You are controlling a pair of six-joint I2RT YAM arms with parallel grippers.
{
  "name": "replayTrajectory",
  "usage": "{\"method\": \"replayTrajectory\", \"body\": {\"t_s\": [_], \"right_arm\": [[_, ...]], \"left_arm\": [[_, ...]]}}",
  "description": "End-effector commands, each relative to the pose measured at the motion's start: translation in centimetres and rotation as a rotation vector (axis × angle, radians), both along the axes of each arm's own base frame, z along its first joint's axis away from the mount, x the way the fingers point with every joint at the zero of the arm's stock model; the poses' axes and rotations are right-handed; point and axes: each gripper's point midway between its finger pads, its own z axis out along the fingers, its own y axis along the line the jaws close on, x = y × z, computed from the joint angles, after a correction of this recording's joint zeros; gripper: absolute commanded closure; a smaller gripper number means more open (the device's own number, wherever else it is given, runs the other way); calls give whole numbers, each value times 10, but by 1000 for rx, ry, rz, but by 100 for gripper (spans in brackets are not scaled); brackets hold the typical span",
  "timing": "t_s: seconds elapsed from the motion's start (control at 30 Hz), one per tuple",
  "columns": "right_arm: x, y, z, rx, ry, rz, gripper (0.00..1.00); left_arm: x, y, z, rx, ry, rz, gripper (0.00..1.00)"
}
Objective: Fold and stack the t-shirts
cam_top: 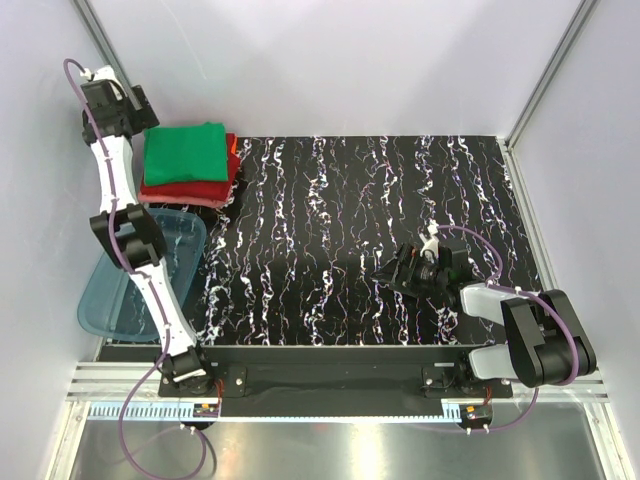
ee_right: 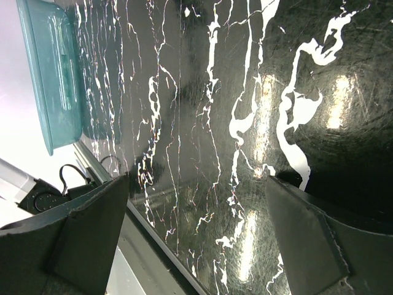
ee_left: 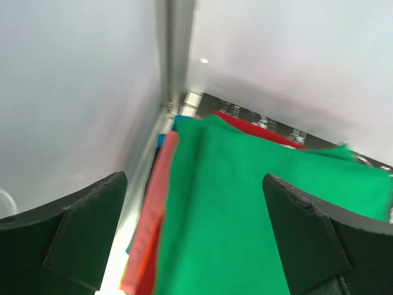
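The t-shirts lie folded in one stack at the table's far left corner. A bright green tee (cam_top: 185,152) (ee_left: 245,203) is on top, with dark red ones (cam_top: 190,190) (ee_left: 258,130) under it. A salmon-pink edge (ee_left: 153,209) shows along the stack's side. My left gripper (cam_top: 140,108) (ee_left: 195,178) hangs just over the green tee's left edge, open, its fingers apart and holding nothing. My right gripper (cam_top: 395,270) (ee_right: 198,181) stands open low over the bare black marbled table (cam_top: 350,230) at the right, far from the stack.
A translucent blue plastic tub (cam_top: 110,300) (ee_right: 52,80) sits at the near left, partly under the left arm. White walls and a metal corner post (ee_left: 178,55) close in right behind the stack. A metal rail (cam_top: 330,385) runs along the table's near edge.
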Motion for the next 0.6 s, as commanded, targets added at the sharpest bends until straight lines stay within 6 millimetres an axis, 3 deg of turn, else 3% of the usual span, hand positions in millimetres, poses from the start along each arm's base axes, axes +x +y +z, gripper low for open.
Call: {"method": "replayTrajectory", "body": {"t_s": [0.0, 0.07, 0.1, 0.23, 0.33, 0.37, 0.43, 0.47, 0.53, 0.57], "right_arm": [[7, 5, 10, 11, -55, 17, 1], [7, 5, 11, 12, -55, 17, 1], [7, 5, 10, 12, -56, 15, 1], [6, 5, 11, 14, -57, 16, 1], [5, 4, 12, 14, -62, 15, 1], [5, 4, 12, 15, -63, 16, 1], [4, 5, 12, 20, -62, 18, 1], [4, 5, 12, 20, -62, 18, 0], [4, 5, 12, 21, -61, 17, 1], [4, 5, 12, 22, -66, 21, 0]], "left_arm": [[-14, -46, 100, 3, -187, -56, 1], [-21, -58, 93, -6, -156, -58, 1], [-31, -72, 113, 9, -179, -69, 1], [-65, -98, 128, 19, -180, -62, 1], [-102, -117, 133, 13, -192, -57, 1], [-125, -122, 128, 17, -184, -36, 1], [-146, -129, 129, 16, -224, -32, 1], [-169, -136, 118, 9, -216, -32, 1], [-191, -140, 110, 4, -227, -29, 1], [-212, -142, 95, 3, -210, -15, 1]]}}
